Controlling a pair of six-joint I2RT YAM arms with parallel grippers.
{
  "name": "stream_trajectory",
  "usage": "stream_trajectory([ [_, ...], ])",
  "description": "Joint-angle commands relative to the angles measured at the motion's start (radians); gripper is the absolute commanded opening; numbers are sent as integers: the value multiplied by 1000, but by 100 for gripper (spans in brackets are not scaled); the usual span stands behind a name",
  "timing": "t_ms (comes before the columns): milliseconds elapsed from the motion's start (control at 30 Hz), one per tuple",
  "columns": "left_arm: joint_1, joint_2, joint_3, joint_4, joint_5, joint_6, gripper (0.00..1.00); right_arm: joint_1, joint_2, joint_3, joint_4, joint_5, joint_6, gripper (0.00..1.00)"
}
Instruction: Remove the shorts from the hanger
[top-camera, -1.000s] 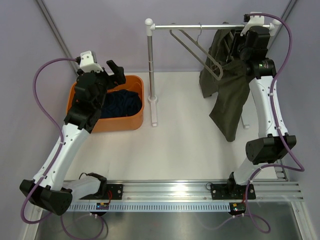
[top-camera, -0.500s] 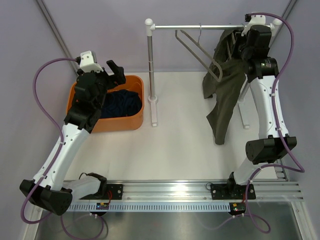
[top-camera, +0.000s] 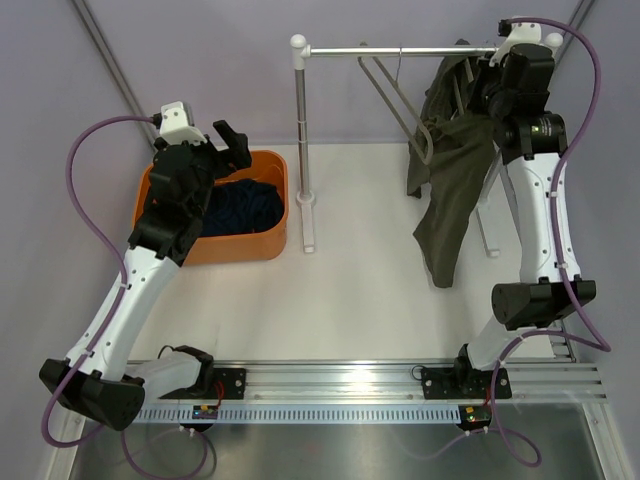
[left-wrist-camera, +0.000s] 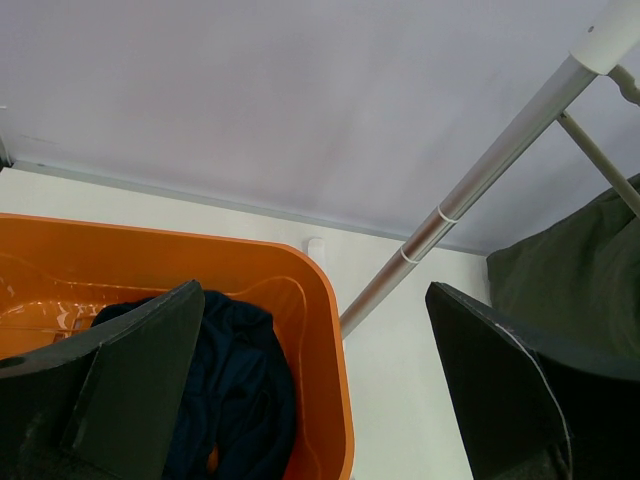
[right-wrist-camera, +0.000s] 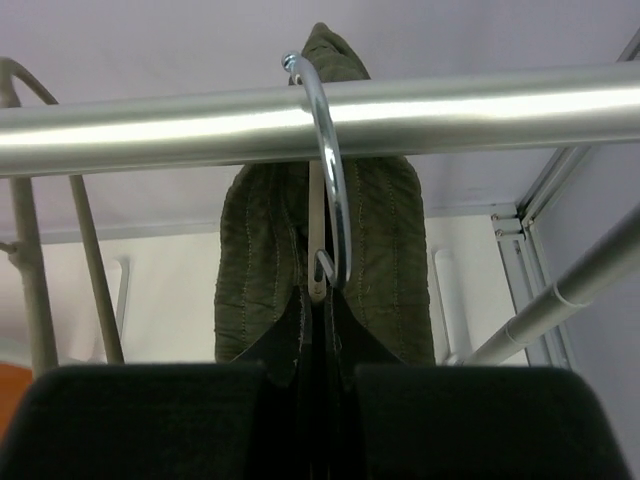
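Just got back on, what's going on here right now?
The right pincer is shut on the hanger of the olive shorts just under the hanger hook at the rail; the shorts hang there, not yet off. The left pincer is open above the orange bin, which holds the navy shorts. A second hanger hangs bare on the rail.

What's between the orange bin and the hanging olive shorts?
Top view: the rack's upright post, then an empty hanger on the rail, beside the olive shorts.
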Motion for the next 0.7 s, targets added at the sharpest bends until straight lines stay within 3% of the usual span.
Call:
stream_trajectory([
  [0,0,8,11,53,18,10,99,0,-96,30,73,24,12,0],
  [133,0,12,14,56,27,7,99,-1,-146,-27,133,36,-16,0],
  [333,0,15,19,48,29,10,99,-1,-140,15,27,47,28,0],
  [667,0,9,27,42,61,-10,99,0,-333,-204,-146,45,131,0],
])
